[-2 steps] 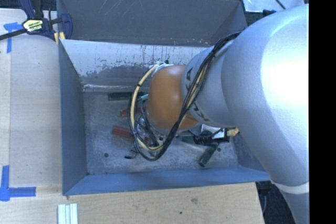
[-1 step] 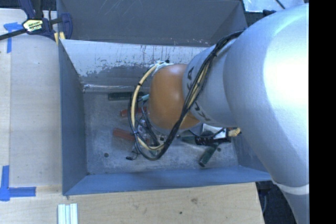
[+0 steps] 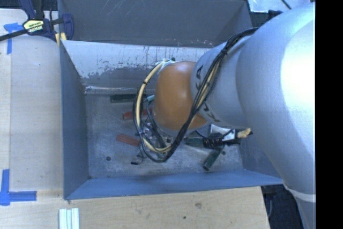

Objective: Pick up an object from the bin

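At the left of the bin [image 3: 74, 115] the floor is mostly bare, with a small dark speck [image 3: 109, 158] toward the lower left. Further right, a dark bar [image 3: 122, 97] lies along the back of the floor. Below it is a short reddish-brown piece [image 3: 127, 115], and lower still a flat reddish-brown strip [image 3: 127, 140], just beside the claw [image 3: 142, 152] at the lower middle of the frame. The claw sits low over the floor, wrapped in cables beneath the orange cover [image 3: 174, 96]; whether it is released or clenched I cannot tell. I judge this to be the approach step, with no pick yet made. The strip is the nearest candidate. Its long axis runs roughly left to right, and its right end dips slightly and points toward the claw. The next move likely calls for settling across the strip's narrow width, then clenching. Right of the arm lie a slanted dark green pen-like stick [image 3: 213, 160] and some black-and-white clutter [image 3: 222, 139].
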Controlling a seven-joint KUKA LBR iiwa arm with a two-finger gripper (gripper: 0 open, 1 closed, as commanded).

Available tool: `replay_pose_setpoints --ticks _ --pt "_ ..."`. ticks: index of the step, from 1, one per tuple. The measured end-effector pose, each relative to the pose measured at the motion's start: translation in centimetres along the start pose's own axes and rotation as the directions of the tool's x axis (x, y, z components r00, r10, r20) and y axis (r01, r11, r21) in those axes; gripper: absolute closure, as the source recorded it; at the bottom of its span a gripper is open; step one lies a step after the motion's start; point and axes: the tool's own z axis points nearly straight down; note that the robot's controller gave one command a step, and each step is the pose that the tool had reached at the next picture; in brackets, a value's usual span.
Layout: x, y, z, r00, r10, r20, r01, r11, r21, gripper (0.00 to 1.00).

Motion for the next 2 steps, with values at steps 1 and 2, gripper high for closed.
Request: replay_pose_setpoints --ticks 1,2 --pt "-0.12 0.07 -2.04 1.0 -0.001 0.001 0.001 1.0 -0.001 1.0" --pt "-0.31 0.17 -3.0 1.0 -0.001 0.006 0.001 1.0 -0.005 1.0"
